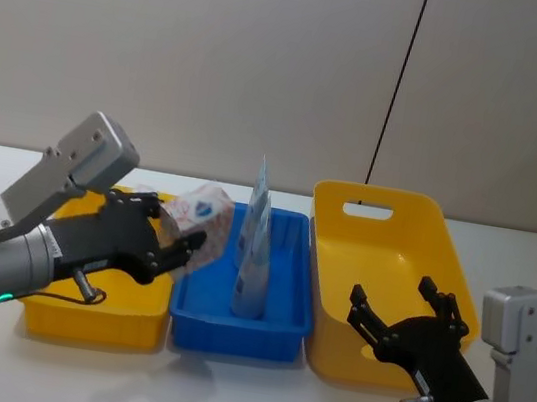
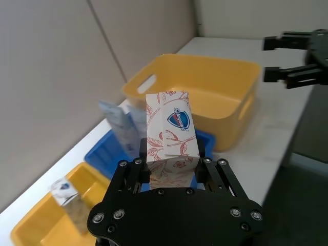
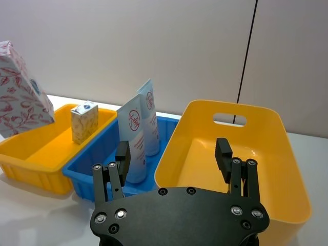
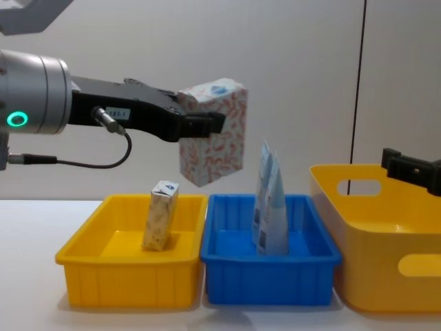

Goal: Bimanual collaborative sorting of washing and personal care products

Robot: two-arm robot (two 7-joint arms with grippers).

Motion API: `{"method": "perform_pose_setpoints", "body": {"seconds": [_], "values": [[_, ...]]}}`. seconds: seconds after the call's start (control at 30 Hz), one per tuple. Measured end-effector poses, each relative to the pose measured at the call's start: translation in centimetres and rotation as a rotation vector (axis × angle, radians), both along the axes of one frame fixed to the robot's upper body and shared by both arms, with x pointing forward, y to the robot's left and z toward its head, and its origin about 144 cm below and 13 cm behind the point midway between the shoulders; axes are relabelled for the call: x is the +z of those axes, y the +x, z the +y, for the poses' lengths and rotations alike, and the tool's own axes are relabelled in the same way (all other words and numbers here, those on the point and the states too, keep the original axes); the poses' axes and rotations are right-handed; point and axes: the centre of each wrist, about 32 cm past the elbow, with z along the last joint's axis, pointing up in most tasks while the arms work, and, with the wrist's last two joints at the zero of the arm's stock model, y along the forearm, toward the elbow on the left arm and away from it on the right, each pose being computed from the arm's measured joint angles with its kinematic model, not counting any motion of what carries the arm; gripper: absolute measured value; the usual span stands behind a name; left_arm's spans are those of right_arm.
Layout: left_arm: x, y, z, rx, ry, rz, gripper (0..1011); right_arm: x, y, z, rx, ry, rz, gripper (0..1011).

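Note:
My left gripper (image 1: 179, 230) is shut on a white pack with red leaf print and a blue mark (image 1: 202, 213) (image 4: 213, 134) (image 2: 171, 133). It holds the pack in the air over the seam between the left yellow bin (image 4: 124, 276) and the blue bin (image 4: 269, 283). A smaller pack (image 4: 160, 224) (image 3: 84, 121) stands in the left yellow bin. Two pale blue-and-white pouches (image 1: 256, 250) (image 4: 270, 207) stand upright in the blue bin. My right gripper (image 1: 401, 308) (image 3: 172, 154) hovers open, holding nothing, over the front of the large yellow bin (image 1: 399, 205).
The three bins stand side by side on a white table (image 1: 249, 400). The large yellow bin (image 4: 386, 262) with handle cutouts has nothing in it. A plain wall with a dark vertical seam (image 1: 398, 89) rises behind.

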Motion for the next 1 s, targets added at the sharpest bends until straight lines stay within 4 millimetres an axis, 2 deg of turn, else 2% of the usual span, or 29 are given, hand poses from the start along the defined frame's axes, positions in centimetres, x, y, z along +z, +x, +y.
{"method": "perform_pose_setpoints", "body": {"seconds": [0.6,1.0], "values": [[-0.4,0.7,-0.2,-0.289,0.022,0.065,425,0.0,0.0,0.0,0.0,0.0,0.0,1002],[-1.6,0.8,0.1,-0.344,0.029,0.101,425,0.0,0.0,0.0,0.0,0.0,0.0,1002]]}}
